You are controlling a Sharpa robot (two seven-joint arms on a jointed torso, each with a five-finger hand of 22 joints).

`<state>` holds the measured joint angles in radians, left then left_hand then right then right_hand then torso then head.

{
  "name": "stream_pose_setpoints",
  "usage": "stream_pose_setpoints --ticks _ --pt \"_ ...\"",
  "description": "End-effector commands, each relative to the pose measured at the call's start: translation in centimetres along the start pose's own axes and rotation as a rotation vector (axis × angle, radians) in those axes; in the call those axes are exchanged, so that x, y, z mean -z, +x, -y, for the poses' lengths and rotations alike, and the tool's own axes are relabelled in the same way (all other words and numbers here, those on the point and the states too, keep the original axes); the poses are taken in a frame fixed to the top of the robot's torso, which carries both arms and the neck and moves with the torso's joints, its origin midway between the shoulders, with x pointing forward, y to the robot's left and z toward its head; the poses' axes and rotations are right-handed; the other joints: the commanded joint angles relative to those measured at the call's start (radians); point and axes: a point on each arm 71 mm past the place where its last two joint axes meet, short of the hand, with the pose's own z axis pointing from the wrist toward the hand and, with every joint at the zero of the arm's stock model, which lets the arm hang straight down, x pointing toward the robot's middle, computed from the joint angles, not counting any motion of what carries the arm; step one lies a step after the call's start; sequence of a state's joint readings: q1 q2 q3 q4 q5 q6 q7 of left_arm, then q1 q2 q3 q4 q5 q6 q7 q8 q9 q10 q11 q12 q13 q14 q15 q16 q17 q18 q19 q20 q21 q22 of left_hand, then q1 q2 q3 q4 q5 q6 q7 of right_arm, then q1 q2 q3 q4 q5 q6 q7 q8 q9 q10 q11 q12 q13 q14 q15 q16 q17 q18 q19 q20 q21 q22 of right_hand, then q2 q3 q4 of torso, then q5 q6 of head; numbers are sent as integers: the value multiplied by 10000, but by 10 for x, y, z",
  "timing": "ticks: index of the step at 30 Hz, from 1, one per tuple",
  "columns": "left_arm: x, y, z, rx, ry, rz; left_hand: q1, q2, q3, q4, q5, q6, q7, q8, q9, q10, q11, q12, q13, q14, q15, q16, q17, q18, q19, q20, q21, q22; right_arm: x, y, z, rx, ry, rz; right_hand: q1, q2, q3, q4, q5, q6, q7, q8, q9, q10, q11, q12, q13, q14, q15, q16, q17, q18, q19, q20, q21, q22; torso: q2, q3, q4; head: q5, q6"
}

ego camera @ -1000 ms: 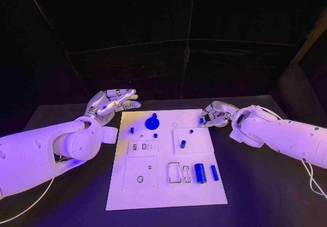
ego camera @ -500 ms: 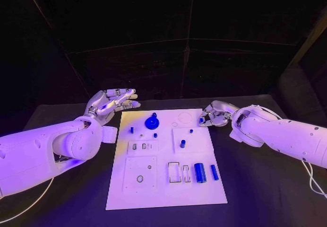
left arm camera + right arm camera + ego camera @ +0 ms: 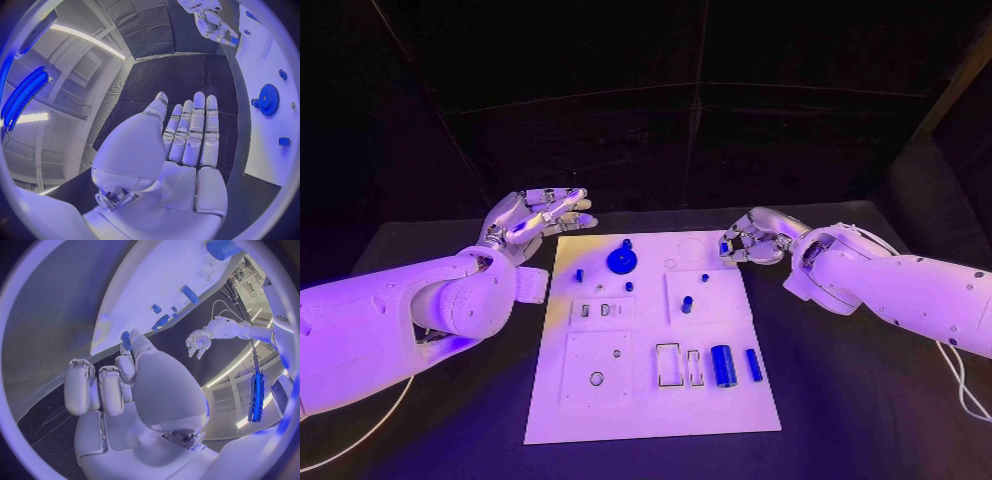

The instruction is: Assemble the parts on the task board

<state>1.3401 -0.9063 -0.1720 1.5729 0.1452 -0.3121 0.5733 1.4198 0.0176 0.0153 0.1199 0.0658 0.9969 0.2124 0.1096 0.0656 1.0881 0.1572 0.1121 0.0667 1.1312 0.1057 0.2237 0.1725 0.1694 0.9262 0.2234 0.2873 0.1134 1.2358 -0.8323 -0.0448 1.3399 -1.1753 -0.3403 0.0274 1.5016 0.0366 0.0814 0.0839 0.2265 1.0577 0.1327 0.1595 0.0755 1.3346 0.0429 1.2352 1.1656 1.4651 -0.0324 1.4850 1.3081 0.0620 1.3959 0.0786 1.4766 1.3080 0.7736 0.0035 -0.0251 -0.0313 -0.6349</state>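
The right hand [image 3: 750, 243] hovers at the far right corner of the task board [image 3: 632, 420], its fingers curled in, and a small blue part [image 3: 126, 340] shows between thumb and fingertip in the right wrist view, so it appears to pinch that piece. Which way the piece's long axis runs I cannot tell, since most of it is hidden in the fingers. I judge the step in hand to be carrying this part to its seat; the next move calls for lowering it over a matching hole inward of the hand along the far side of the board, at the blue gear, and keeping it square to the board. The left hand [image 3: 535, 219] hangs across the board from it, flat, fingers apart and holding nothing, beside the blue gear [image 3: 622, 262].
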Motion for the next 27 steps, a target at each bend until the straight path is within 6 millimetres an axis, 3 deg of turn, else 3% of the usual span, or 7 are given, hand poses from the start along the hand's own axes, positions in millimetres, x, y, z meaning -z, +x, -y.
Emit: stream_pose_setpoints --ticks 1,5,7,12,19,27 --pt "0 1 1 28 55 -139 6 69 -14 -56 -29 75 -2 -64 -5 65 -18 -40 4 40 27 -59 15 148 74 5 3 -11 4 -2 -10 -583 71 508 158 362 71 2 60 256 -203 -1 41 217 -146 -7 -26 688 -62 30 705 -104 71 -25 39 207 -23 -24 5 -5 25" --pt "-1 1 1 24 55 -140 6 69 -14 -56 -29 75 -2 -64 -5 65 -18 -40 4 40 27 -59 15 148 74 5 3 -11 7 4 -27 -722 84 472 106 374 133 6 96 241 -198 -26 31 206 -143 -33 -47 686 -59 26 699 -104 69 -25 39 208 -105 -56 15 21 -18" --pt "-2 1 0 14 53 -129 3 73 -14 -58 -29 77 -1 -69 -5 68 -17 -47 4 41 28 -69 17 147 75 5 -1 -15 8 8 -40 -792 33 517 52 383 183 13 7 229 -194 -46 23 202 -138 -50 -59 683 -55 21 690 -105 70 -24 41 213 -133 -67 24 47 5" --pt "-4 0 0 -8 63 -109 -4 81 -15 -60 -29 81 0 -78 -5 74 -16 -60 4 43 29 -86 20 147 78 4 -8 -20 6 23 -75 -904 -209 428 5 387 235 14 -91 210 -187 -71 13 195 -132 -70 -75 678 -52 11 672 -105 70 -22 41 216 -244 -105 52 146 -69" --pt "-7 -1 -1 -27 70 -107 -27 121 -14 -61 -29 166 -49 -77 4 177 -60 -72 15 136 -1 -105 53 154 135 -15 -8 -30 -5 47 -119 -648 -908 -42 -7 368 298 -19 -35 196 -182 -93 6 191 -129 -79 -74 676 -49 8 667 -104 66 -20 40 215 -368 -144 50 470 -253" --pt "-11 2 -3 -40 50 -142 -50 146 -26 -78 -30 279 -97 -107 4 326 -114 -130 15 404 -82 -85 159 160 322 -87 41 -26 -21 72 -154 -303 -1270 -866 -60 333 336 -24 0 189 -169 -110 0 162 -119 -122 -114 666 -44 -14 621 -105 66 -16 40 218 -434 -188 116 637 -370"
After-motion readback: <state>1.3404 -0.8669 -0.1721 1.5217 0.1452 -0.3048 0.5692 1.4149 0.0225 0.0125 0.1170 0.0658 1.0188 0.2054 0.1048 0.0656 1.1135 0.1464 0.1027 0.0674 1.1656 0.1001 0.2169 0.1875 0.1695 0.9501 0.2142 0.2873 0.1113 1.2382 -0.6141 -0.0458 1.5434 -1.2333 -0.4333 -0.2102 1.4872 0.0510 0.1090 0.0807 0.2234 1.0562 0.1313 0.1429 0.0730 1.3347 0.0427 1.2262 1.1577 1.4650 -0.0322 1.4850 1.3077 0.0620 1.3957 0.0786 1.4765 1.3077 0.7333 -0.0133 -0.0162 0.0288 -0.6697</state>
